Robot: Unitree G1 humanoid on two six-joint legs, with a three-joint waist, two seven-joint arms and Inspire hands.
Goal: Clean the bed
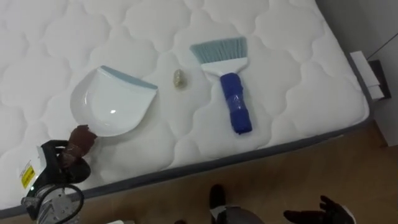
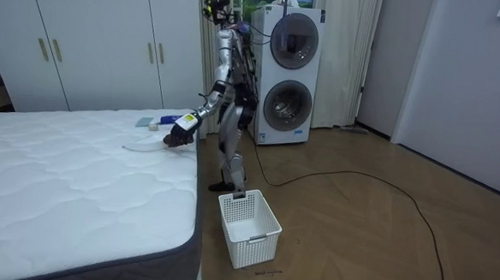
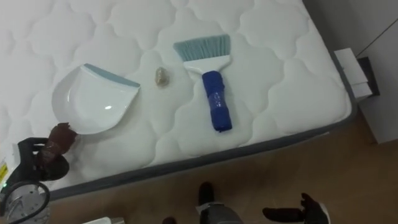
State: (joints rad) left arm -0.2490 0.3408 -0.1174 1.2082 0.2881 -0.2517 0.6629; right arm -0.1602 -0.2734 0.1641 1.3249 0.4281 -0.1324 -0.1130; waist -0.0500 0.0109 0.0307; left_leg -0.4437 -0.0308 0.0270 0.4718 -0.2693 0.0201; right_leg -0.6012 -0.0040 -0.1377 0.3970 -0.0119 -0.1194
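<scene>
- Three things are laid out on the bed, all toward the near edge where the robot is stood: a white dustpan, a small crumpled scrap and a blue-handled brush.
- The scrap sits between the other two, just beside the dustpan's open lip, which is turned toward it. So one short sweep is probably all that's needed.
- The brush is laid with its bristles toward the far edge and its handle pointing back at the near edge. It looks like it can be picked up from the robot's side without any awkward twisting.
- The left hand is set at the dustpan's handle end, right by the near edge, likely so the pan can be steadied. The handle is gripped in its fingers.
- The right hand is held low over the floor, off the bed past the near edge. It's loosely spread with nothing in it, and the brush isn't touched yet.
- A white basket is parked on the floor beside the bed, by the robot's feet, presumably for the scrap to be tipped into.
- The job is judged barely started.
</scene>
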